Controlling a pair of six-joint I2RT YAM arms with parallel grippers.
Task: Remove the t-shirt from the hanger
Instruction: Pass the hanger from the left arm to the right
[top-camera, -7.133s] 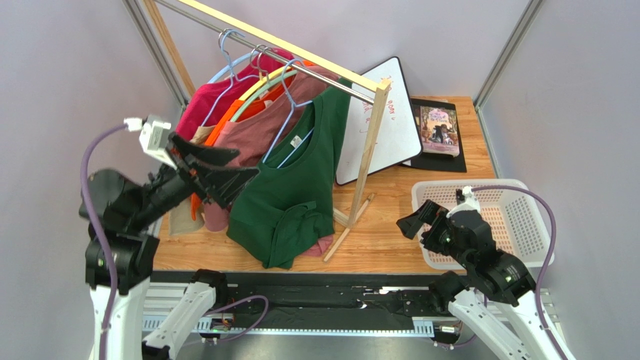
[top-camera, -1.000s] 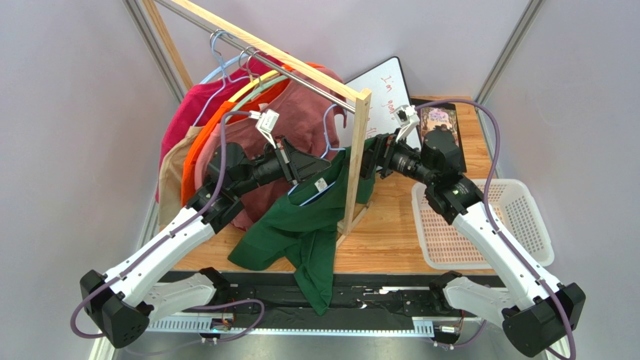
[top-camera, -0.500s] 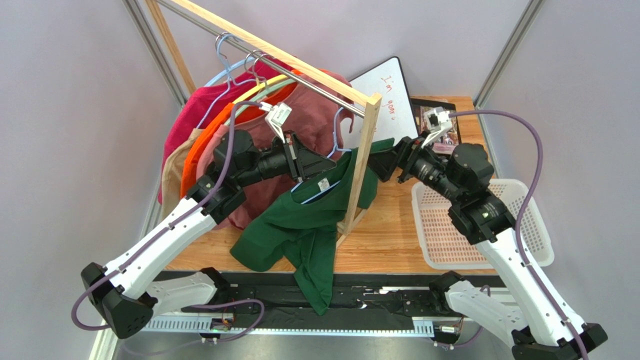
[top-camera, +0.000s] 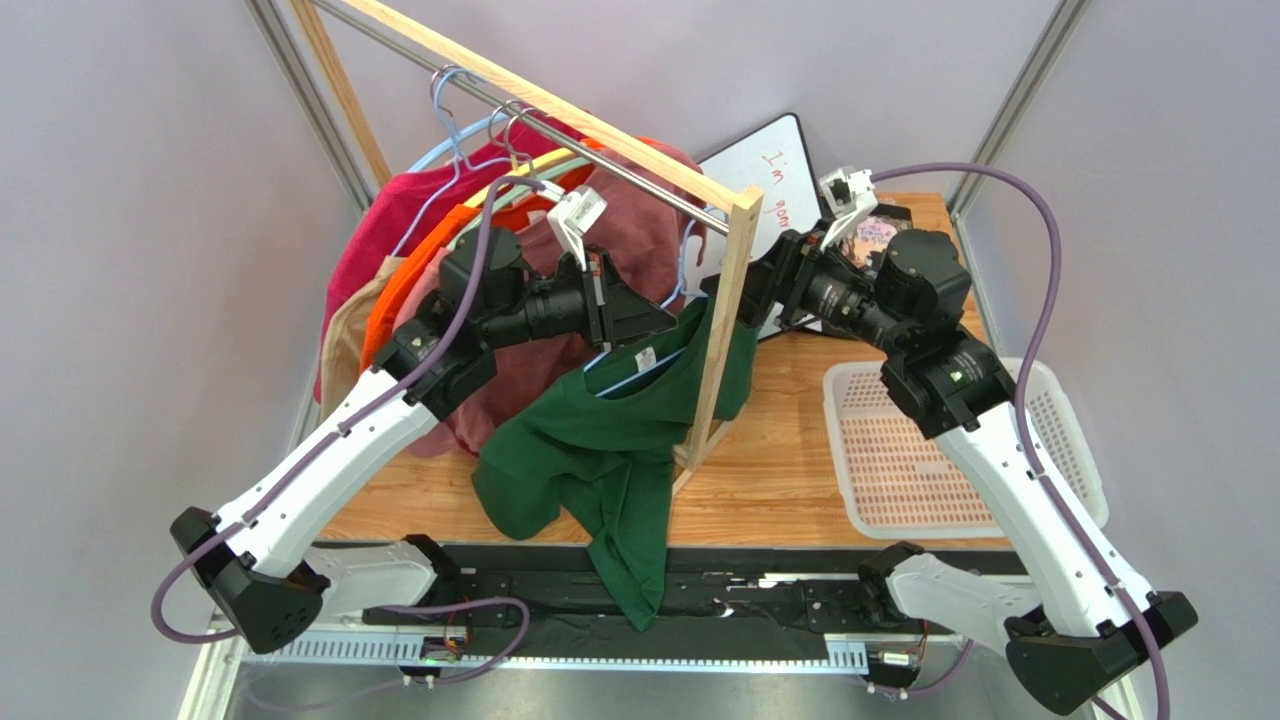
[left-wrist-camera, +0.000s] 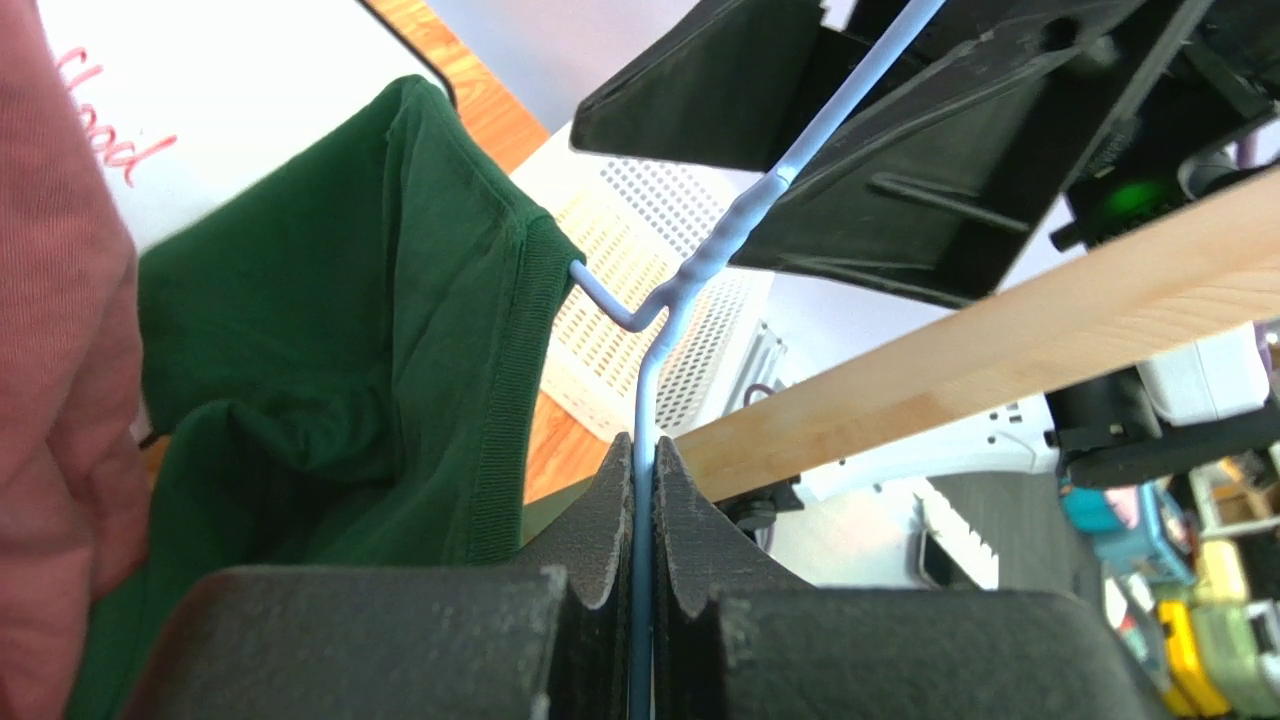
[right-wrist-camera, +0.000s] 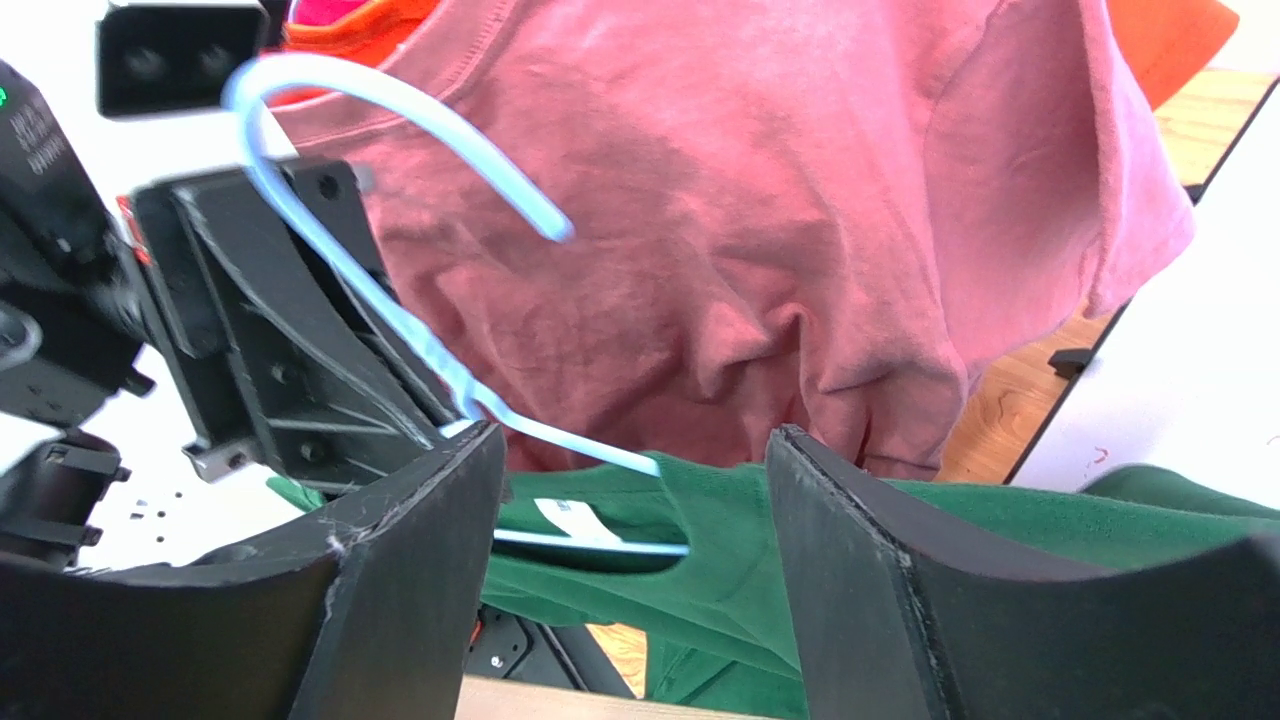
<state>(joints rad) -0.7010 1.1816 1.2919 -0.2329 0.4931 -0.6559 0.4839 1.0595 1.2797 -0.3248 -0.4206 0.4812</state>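
L gripper (left-wrist-camera: 643, 495) clamped on our light-blue wire hanger (left-wrist-camera: 718, 240), R gripper (right-wrist-camera: 634, 450) jaws apart by the dark-green t-shirt (top-camera: 594, 435), soft & light, sagging beside the rack's end post (top-camera: 721, 323); we'd pinch its shoulder seam.

The top camera looks down from above and behind onto the desk (top-camera: 774, 458). Wrist cameras peer closely along left claw (left-wrist-camera: 643, 458) and right claw (right-wrist-camera: 634, 450), facing each other, sharing hanger (left-wrist-camera: 649, 375) and t-shirt (left-wrist-camera: 301, 375).
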